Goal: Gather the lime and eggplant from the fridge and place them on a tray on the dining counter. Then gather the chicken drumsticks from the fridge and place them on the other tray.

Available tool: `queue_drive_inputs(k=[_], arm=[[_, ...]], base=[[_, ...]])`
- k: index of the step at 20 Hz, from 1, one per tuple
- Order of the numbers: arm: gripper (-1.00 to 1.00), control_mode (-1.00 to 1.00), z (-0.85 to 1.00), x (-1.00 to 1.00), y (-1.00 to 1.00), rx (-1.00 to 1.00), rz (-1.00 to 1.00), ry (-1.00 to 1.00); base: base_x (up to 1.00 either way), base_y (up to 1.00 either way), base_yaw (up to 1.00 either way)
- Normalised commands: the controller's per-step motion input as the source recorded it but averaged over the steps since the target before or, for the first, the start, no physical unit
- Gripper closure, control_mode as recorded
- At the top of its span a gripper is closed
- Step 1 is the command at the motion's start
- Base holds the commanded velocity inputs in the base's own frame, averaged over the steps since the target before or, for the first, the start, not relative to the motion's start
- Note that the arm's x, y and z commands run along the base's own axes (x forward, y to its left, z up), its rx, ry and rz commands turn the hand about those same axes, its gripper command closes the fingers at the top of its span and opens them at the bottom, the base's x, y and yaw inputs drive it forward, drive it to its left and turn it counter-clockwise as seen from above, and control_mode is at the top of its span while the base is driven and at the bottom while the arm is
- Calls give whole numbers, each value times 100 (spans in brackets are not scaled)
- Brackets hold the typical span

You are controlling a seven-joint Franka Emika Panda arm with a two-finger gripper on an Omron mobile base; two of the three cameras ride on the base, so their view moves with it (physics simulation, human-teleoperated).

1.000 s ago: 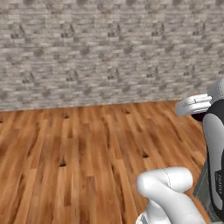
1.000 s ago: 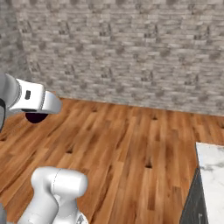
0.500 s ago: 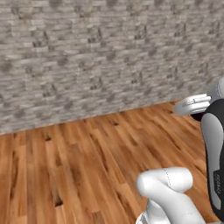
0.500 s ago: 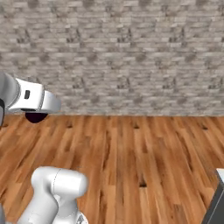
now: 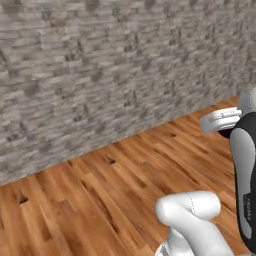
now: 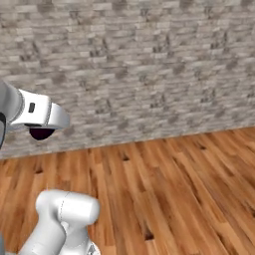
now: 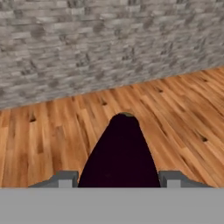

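A dark purple eggplant [image 7: 119, 153] lies lengthwise between my two finger tips, its greenish stem end pointing away from the hand. My gripper [image 7: 118, 179] is shut on it, one grey tip on each side. In the right base view the eggplant [image 6: 41, 133] shows as a dark bulge under the white hand, held up high at the left. In the left base view a sliver of the eggplant [image 5: 231, 133] shows under the hand at the right edge. The lime, chicken drumsticks, trays, fridge and dining counter are out of view.
A grey stone-brick wall [image 6: 149, 64] stands across the whole scene ahead. A bare wooden plank floor [image 6: 179, 199] stretches between it and the base.
The whole picture has shifted, so the base has turned: the wall has swept across and the counter corner at the right base view's lower right has left the frame. The arm holds its pose.
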Motion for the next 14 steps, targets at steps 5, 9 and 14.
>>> queue_drive_inputs(k=[5, 9, 14], arm=[[100, 100, 0, 0, 0, 0, 0, 0], [100, 100, 0, 0, 0, 0, 0, 0], [100, 100, 0, 0, 0, 0, 0, 0]], base=[[100, 59, -42], [100, 53, -48], [83, 49, -67]])
